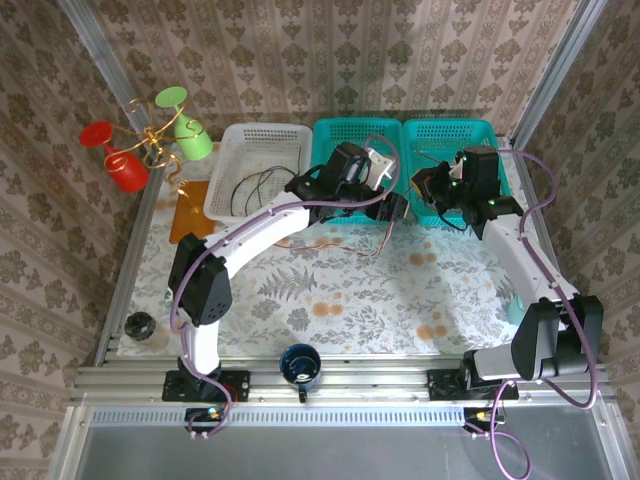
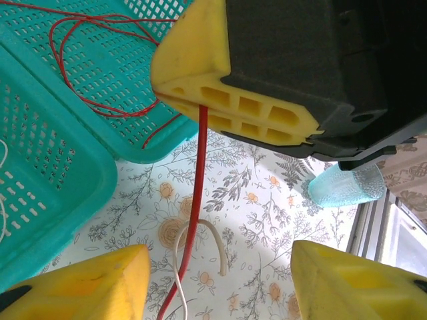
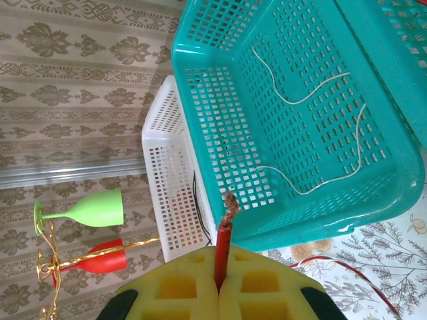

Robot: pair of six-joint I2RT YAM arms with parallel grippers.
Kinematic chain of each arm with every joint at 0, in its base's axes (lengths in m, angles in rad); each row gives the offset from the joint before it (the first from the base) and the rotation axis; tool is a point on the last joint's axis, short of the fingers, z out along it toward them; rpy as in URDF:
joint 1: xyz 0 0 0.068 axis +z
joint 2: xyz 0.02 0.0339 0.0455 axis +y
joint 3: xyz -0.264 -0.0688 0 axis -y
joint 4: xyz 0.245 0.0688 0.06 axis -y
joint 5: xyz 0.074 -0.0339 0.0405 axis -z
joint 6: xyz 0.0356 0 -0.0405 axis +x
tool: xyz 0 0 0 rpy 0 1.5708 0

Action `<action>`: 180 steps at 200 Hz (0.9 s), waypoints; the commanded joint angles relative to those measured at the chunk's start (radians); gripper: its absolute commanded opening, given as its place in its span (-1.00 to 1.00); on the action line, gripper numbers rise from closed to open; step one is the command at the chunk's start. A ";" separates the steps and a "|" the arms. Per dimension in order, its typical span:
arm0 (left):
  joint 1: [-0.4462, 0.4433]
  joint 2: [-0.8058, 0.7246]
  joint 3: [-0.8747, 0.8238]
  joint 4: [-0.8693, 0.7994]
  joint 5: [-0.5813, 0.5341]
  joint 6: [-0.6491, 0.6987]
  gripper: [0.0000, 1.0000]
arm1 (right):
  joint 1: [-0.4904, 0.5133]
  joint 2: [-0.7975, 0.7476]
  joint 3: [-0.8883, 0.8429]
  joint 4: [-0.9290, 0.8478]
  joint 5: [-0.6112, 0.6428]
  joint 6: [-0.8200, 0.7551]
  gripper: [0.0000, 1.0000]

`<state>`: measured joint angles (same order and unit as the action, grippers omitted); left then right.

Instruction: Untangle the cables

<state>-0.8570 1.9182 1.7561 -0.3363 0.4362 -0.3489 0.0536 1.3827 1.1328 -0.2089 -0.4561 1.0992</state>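
My right gripper (image 3: 220, 283) is shut on the end of the red cable (image 3: 223, 250), whose frayed copper tip sticks out above the yellow pads. The red cable (image 2: 195, 207) hangs from those pads down between the fingers of my open left gripper (image 2: 220, 260), close to its left finger (image 2: 87, 287). More of its red loops lie in the right teal basket (image 2: 40, 50). A white cable end (image 2: 219, 243) curls on the tablecloth under the left gripper. Another white cable (image 3: 313, 90) lies in the middle teal basket (image 3: 220, 100). A black cable (image 1: 255, 185) rests in the white basket (image 1: 262, 135). From above, both grippers (image 1: 390, 208) (image 1: 428, 190) meet at the teal baskets' front edge.
A slack red strand (image 1: 345, 245) trails over the floral tablecloth. Green and red plastic glasses (image 1: 150, 135) hang on a gold stand at the back left, with an orange pad (image 1: 190, 210) below. A dark cup (image 1: 300, 362) and a jar (image 1: 140, 328) stand near the front edge. A pale blue glass (image 2: 347, 185) stands by the rail.
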 commanded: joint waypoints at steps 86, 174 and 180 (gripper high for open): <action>0.001 -0.004 -0.016 0.092 0.049 -0.055 0.30 | 0.006 -0.008 0.003 -0.012 0.007 -0.016 -1.00; 0.001 -0.003 -0.018 0.070 0.006 -0.041 -1.00 | 0.006 -0.008 0.007 -0.017 0.004 -0.019 -1.00; 0.001 -0.007 -0.016 0.065 0.000 -0.037 -1.00 | 0.006 -0.010 0.006 -0.021 0.007 -0.019 -1.00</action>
<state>-0.8566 1.9182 1.7363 -0.2546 0.4526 -0.3965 0.0555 1.3827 1.1328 -0.2119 -0.4561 1.0988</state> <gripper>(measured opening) 0.044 0.067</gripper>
